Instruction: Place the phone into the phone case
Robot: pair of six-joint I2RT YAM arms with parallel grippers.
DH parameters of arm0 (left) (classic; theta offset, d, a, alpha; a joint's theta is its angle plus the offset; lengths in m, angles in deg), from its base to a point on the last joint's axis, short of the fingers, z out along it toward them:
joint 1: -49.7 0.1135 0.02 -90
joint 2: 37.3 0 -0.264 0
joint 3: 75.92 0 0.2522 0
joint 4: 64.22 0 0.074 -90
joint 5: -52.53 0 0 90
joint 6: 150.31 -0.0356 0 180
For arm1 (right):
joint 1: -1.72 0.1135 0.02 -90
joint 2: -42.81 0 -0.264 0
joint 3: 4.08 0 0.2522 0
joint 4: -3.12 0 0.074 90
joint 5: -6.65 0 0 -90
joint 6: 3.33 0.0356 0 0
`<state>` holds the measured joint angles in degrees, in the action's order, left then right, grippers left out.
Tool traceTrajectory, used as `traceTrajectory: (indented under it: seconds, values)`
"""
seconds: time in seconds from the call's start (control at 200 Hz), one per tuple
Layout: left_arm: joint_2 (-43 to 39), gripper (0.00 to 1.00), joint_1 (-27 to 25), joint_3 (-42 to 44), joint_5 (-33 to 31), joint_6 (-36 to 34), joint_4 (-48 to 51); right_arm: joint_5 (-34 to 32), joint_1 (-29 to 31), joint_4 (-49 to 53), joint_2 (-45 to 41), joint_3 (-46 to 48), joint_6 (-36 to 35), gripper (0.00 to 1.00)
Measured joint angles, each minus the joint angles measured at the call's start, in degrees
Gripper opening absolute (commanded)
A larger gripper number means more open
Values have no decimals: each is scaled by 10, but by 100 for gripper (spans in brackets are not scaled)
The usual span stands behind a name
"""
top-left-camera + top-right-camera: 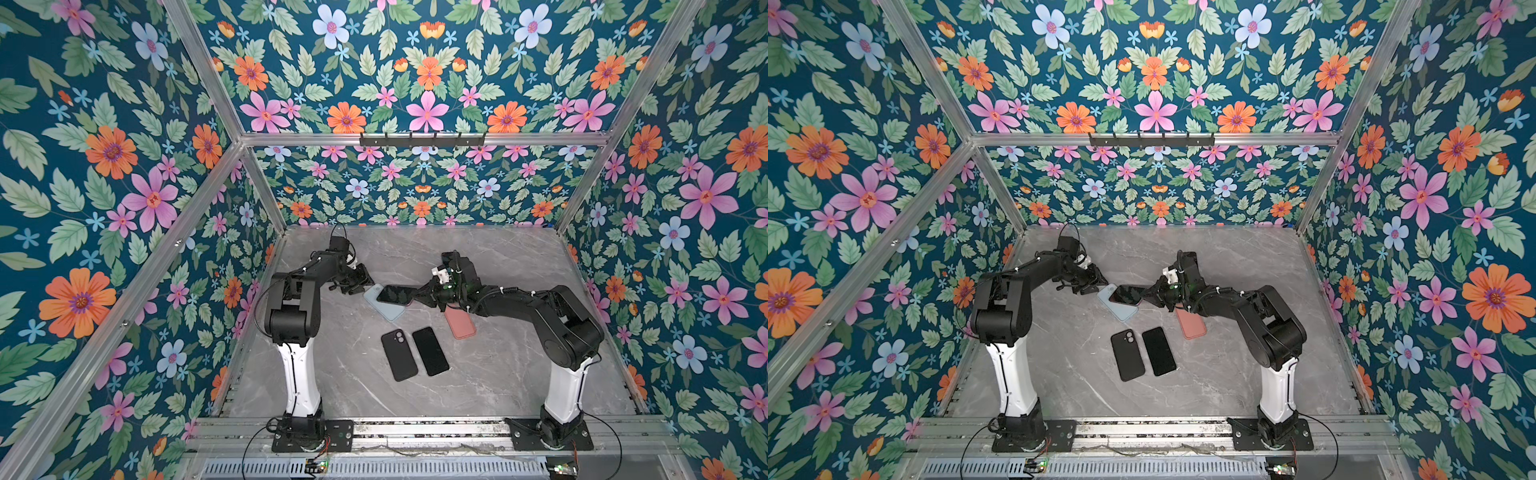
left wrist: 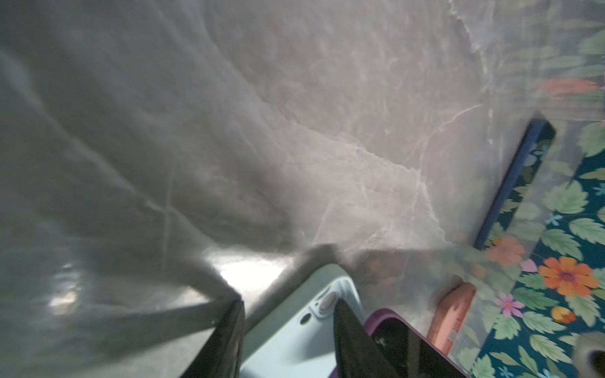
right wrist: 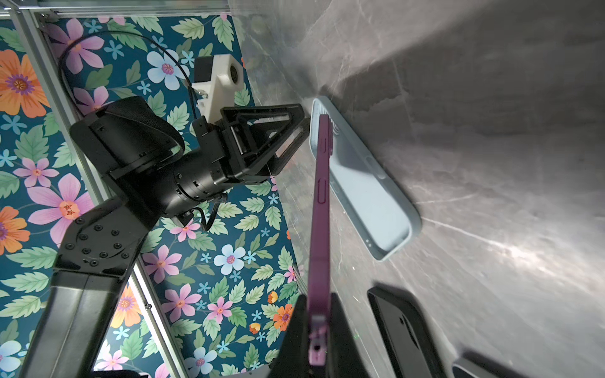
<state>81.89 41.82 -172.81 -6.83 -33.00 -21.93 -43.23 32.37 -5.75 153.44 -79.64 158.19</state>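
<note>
My right gripper is shut on the short end of a purple-edged phone with a dark screen. It holds the phone tilted over a light blue phone case, which lies hollow side up on the table. The phone's far end hangs above the case's camera-hole end. My left gripper stands open at that same end of the case, holding nothing, its fingers apart. Both top views show the two grippers facing each other across the case.
A black case and a black phone lie side by side nearer the front. A pink case lies under the right arm. The floral side walls and metal frame enclose the grey marble table.
</note>
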Motion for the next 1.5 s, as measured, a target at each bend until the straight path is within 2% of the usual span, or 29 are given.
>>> traceTrajectory:
  seconds: [0.475,0.87,1.5]
  values:
    - [-39,46,-3,76,37,23,-47,3,4,-26,30,4,12,0]
    - [-40,46,-3,76,37,21,-46,49,-17,-1,48,-10,-30,0]
    - [-39,45,-3,78,41,21,-52,58,-16,49,72,-38,-89,0]
